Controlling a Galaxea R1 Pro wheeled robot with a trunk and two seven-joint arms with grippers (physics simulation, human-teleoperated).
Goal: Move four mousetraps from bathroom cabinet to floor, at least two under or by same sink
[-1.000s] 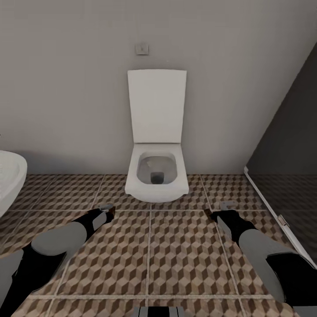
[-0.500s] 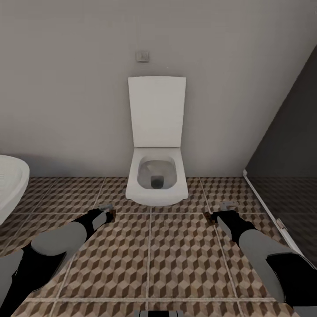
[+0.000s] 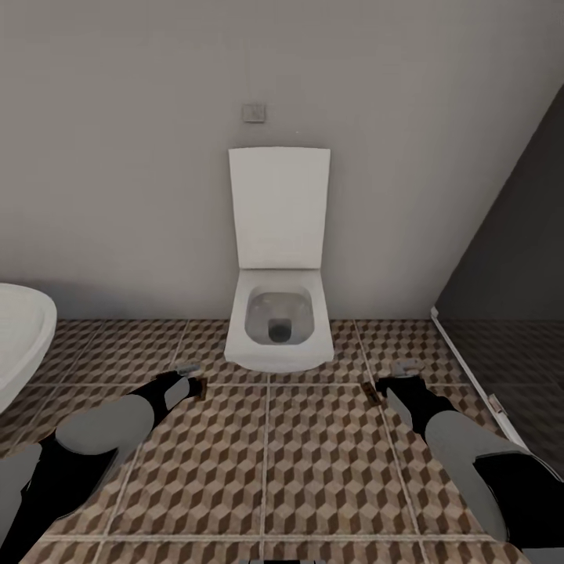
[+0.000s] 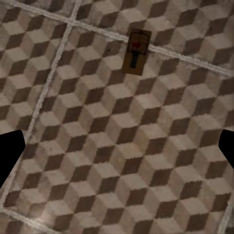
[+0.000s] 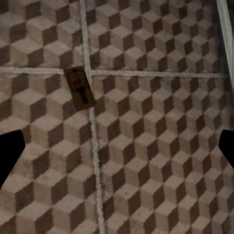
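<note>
Cube-patterned bathroom floor [image 3: 329, 470] runs up to a plain grey wall, where a white toilet [image 3: 278, 329] stands with its lid raised below a small wall plate [image 3: 253, 112]. A white basin edge [image 3: 19, 337] shows at the left, a dark glass partition [image 3: 509, 258] at the right. Both arms reach forward and low. The left end effector [image 3: 190, 377] is spread, empty; one mousetrap [image 4: 136, 52] lies flat on the tiles across a grout line beyond its fingers. The right end effector [image 3: 392, 377] is likewise spread and empty, with another mousetrap [image 5: 79, 87] lying beside a grout crossing, touching neither finger.
</note>
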